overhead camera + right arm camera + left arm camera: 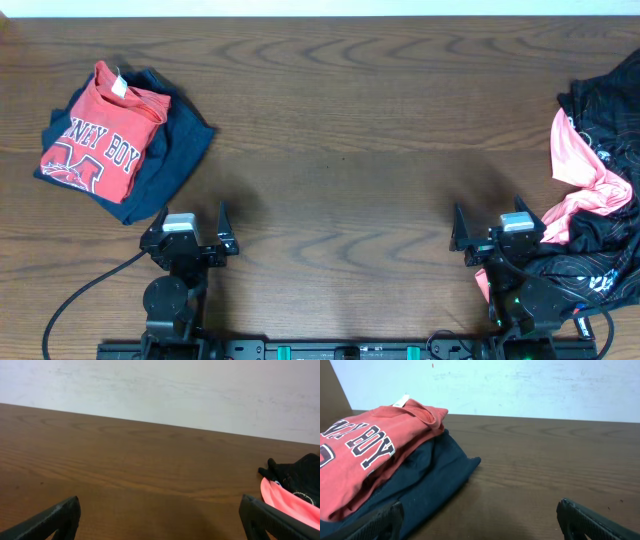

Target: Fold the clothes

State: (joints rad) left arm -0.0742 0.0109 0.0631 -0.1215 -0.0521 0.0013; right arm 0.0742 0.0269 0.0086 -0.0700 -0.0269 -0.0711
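A folded red shirt with navy lettering [98,137] lies on a folded navy garment [168,160] at the far left of the table; both also show in the left wrist view, the red shirt [365,460] on the navy one [430,485]. An unfolded heap of black [600,110] and pink clothes [585,175] lies at the right edge; its pink edge shows in the right wrist view [290,502]. My left gripper [207,222] is open and empty, just below the folded stack. My right gripper [478,228] is open and empty, left of the heap.
The brown wooden table [340,150] runs between the two piles. A pale wall [160,390] stands behind the far edge. A black cable [85,290] trails from the left gripper.
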